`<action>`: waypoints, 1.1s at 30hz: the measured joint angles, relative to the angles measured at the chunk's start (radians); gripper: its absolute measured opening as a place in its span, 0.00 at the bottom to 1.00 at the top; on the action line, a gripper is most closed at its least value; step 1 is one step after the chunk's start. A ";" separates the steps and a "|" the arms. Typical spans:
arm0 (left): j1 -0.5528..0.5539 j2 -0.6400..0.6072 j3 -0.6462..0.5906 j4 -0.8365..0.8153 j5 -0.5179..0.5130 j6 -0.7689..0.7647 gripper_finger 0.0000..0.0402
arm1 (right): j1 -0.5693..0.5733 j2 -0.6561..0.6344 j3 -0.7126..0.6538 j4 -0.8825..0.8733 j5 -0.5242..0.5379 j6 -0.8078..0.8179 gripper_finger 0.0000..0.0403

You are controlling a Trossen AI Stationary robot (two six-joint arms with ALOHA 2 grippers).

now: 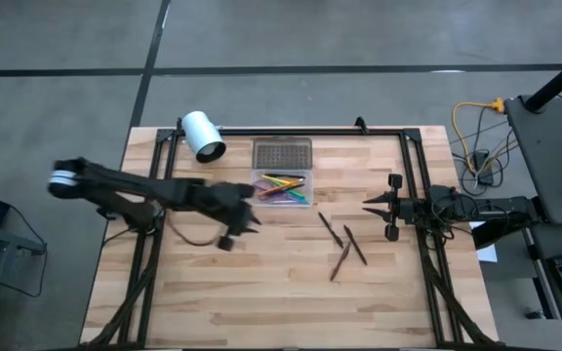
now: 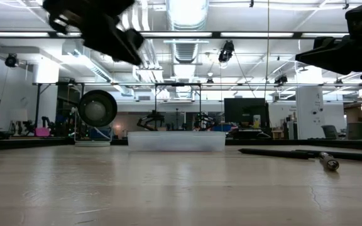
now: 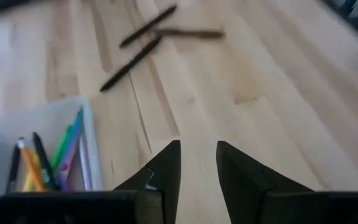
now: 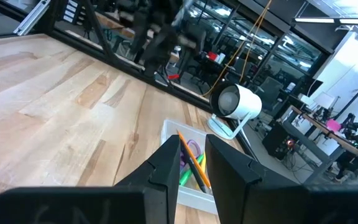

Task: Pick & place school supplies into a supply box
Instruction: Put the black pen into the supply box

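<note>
Left gripper (image 3: pixel 197 163): fingers slightly apart, empty, beside box.
Supply box (image 1: pixel 283 188): holds coloured pens.
Left: three dark pens (image 1: pixel 342 244).
Right gripper (image 1: pixel 382 204): apart, empty.

Grey concrete floor (image 1: pixel 66 39), ceiling strip lights (image 2: pixel 281 34), distant desks

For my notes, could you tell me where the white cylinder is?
In the high view, the white cylinder lies at the table's far edge, left of the grey lid.

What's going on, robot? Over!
Both end effectors open, empty. Left end effector beside supply box; right end effector waits. Three dark pens still out. Nothing blocking.
</note>
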 joint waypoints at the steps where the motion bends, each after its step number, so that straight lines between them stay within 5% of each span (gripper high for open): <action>1: 0.000 -0.056 -0.036 0.005 0.001 0.000 0.22 | 0.000 0.000 0.000 0.000 0.000 0.000 0.17; 9: 0.000 -0.511 -0.333 0.030 0.001 -0.006 0.22 | 0.000 0.000 0.000 0.000 0.000 0.000 0.17; 14: 0.000 -0.720 -0.517 0.402 0.001 -0.042 0.22 | 0.000 0.000 0.000 0.000 0.000 0.000 0.17; 18: 0.000 -0.815 -0.648 0.720 0.001 -0.041 0.22 | 0.000 0.000 0.000 0.000 0.000 0.000 0.17; 22: 0.000 -0.888 -0.737 0.872 0.001 -0.058 0.22 | 0.000 0.000 0.000 0.000 0.000 0.000 0.17; 33: -0.001 -0.983 -0.783 0.881 0.001 -0.070 0.22 | 0.000 0.000 0.000 0.000 0.000 0.000 0.17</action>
